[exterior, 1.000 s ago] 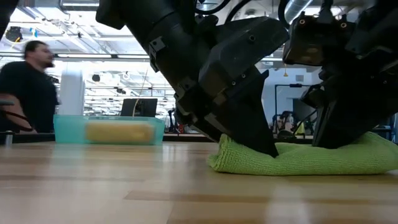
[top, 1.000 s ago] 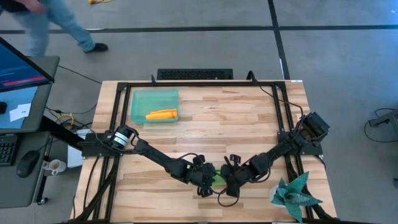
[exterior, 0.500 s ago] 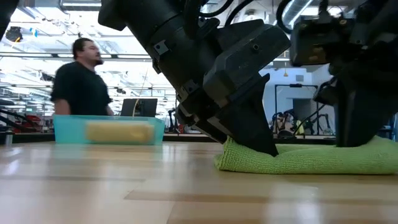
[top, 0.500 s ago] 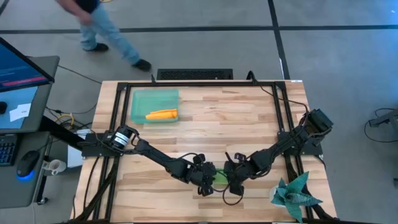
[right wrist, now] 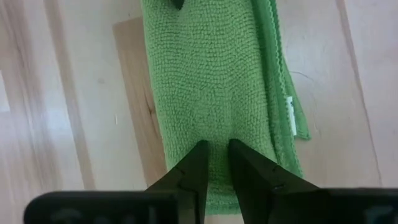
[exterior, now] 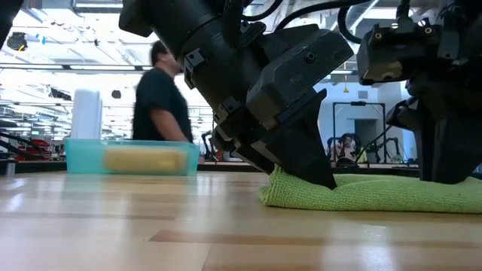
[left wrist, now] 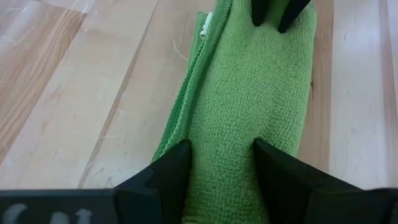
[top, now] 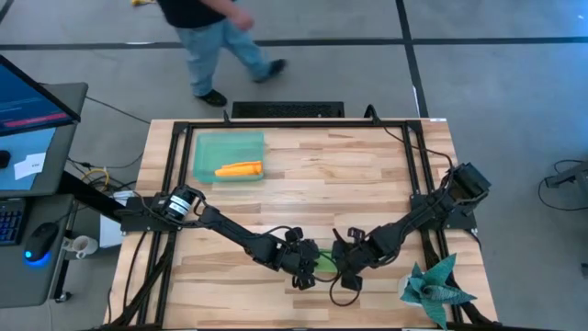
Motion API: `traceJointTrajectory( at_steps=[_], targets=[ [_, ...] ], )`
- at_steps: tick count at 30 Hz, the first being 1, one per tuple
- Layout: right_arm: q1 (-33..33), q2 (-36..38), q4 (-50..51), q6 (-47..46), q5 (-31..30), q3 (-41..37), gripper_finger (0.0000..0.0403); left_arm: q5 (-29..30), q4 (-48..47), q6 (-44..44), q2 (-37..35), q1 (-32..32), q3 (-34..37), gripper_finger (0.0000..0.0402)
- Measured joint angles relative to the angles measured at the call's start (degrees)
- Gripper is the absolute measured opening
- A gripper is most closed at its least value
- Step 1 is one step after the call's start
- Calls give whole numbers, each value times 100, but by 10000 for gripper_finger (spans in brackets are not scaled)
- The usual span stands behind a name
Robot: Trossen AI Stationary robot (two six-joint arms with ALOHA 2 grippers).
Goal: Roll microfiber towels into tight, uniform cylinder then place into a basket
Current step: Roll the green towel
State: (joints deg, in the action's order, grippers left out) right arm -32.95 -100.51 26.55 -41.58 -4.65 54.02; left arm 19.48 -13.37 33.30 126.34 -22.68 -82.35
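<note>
The lime green towel (top: 324, 262) lies as a long folded band on the table near its front edge, between my two grippers. My left gripper (top: 309, 265) is partly open on the towel's left end, and my right gripper (top: 343, 270) is partly open on its right end. The towel also shows in the low view (exterior: 376, 192), flat on the wood. The orange towel (top: 239, 169) lies rolled in the mint-green basket (top: 208, 145) at the far left. The basket also shows in the low view (exterior: 83, 150). My left gripper has the band's left end (left wrist: 221, 158) between its two fingers (left wrist: 171, 168), which stand inside the band's two long edges. The fingers slant down from the left and lie along the band. The towel rests on the table. My right gripper's two fingers stand slightly apart on the cloth at the band's right end (right wrist: 214, 134). The fingers come from above and from the right, along the band. The cloth puckers toward them. The towel lies on the table.
A dark teal spiky cloth (top: 436, 287) lies at the near right corner. A person (top: 207, 37) walks on the floor beyond the far edge. Bare wood stretches between the basket and the grippers.
My right gripper has gone a little toward the table's right edge. The green towel's right part, humped before, now lies lower and flatter, and its left end has slid slightly to the right. The person has walked to the right behind the table.
</note>
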Motion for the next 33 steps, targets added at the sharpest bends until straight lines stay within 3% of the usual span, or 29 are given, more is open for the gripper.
traceJointTrajectory(
  at_steps=[7, 14, 17, 21, 24, 28, 33],
  targets=[
    [165, 363, 245, 26, 162, -31, 93, -35, -12, 2, 0, 0, 2, 162],
    [168, 1393, 980, 377, 184, -39, 93, -329, -133, 42, -7, 17, 13, 162],
    [59, 1852, 1215, 452, -169, -45, 93, -333, -133, 44, -7, 17, 13, 162],
    [-153, 2261, 904, 453, -1162, -415, 93, -339, -138, 46, -7, 17, 13, 162],
    [-128, 2282, 375, 416, -1475, -726, 93, -377, -153, 46, -7, 17, 13, 162],
    [92, 2056, -136, 541, -1258, -776, 93, -576, -227, 74, -17, 20, 11, 162],
    [438, 1700, -609, 1144, -342, -774, 121, -560, -232, 81, -17, 17, 11, 162]
  ],
)
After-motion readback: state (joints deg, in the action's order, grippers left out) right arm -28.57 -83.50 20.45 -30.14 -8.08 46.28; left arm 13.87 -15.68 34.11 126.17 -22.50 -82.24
